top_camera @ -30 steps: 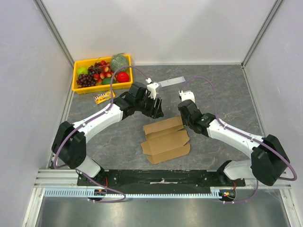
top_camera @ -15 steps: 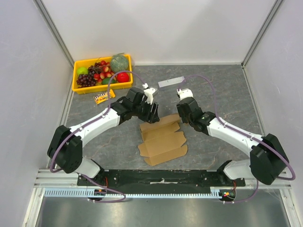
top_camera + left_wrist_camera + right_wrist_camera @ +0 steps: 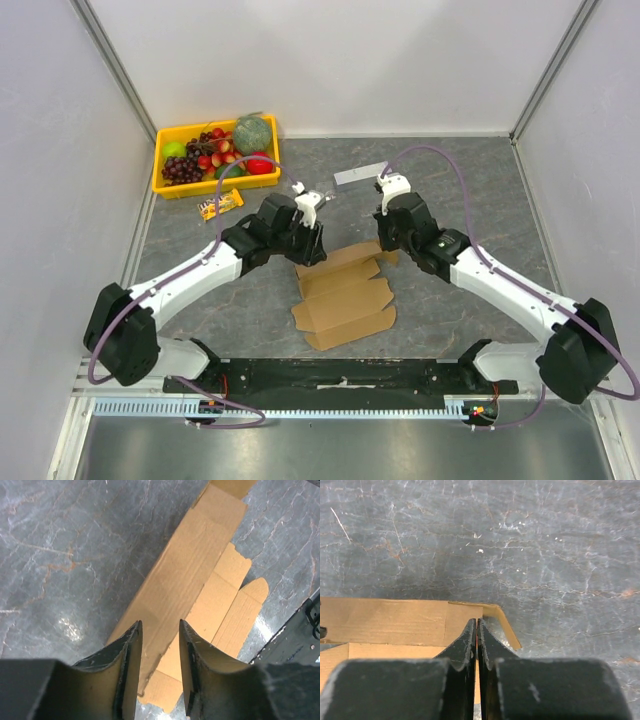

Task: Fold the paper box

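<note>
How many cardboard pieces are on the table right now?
1. The flat brown die-cut cardboard sheet lies on the grey table, the left gripper and right gripper over its far edge. None other shows; none seems hidden.

The left arm (image 3: 195, 275) and right arm (image 3: 500, 285) share white link shells between bulky black joint housings, each trailed by a thin purple cable (image 3: 430, 149) looping from base to wrist. A small white block (image 3: 392, 184) caps each wrist. The jaws are matte black, tapering wedges with scuffed, pale-flecked edges.
</note>
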Robot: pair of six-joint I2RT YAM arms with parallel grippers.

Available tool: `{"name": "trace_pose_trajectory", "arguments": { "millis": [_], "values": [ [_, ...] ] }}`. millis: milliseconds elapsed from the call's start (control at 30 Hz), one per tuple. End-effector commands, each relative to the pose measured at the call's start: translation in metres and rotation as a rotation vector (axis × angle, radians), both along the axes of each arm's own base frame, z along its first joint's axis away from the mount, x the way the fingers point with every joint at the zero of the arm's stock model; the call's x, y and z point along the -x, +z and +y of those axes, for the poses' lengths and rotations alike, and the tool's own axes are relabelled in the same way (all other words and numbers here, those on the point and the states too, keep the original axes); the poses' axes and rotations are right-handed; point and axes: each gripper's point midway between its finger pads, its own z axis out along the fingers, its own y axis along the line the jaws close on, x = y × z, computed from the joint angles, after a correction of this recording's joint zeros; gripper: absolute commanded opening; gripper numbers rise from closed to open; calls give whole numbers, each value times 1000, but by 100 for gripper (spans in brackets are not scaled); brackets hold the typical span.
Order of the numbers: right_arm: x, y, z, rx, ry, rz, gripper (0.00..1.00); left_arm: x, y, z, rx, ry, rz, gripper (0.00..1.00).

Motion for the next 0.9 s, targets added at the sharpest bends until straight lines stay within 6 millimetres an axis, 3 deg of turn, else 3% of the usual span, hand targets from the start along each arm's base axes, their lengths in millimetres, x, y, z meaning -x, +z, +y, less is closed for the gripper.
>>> {"name": "trace_pose_trajectory", "arguments": {
  "millis": [0, 433, 867],
  "values": [
    [-5, -6, 10, -28, 22, 39, 4, 10, 9, 7, 27, 48, -17, 38],
    [-1, -56, 14, -2, 40, 148, 0, 17, -9, 22, -14, 84, -22, 32],
    [12, -85, 17, 16, 88, 229, 0, 16, -21, 26, -47, 95, -7, 32]
  ]
}}
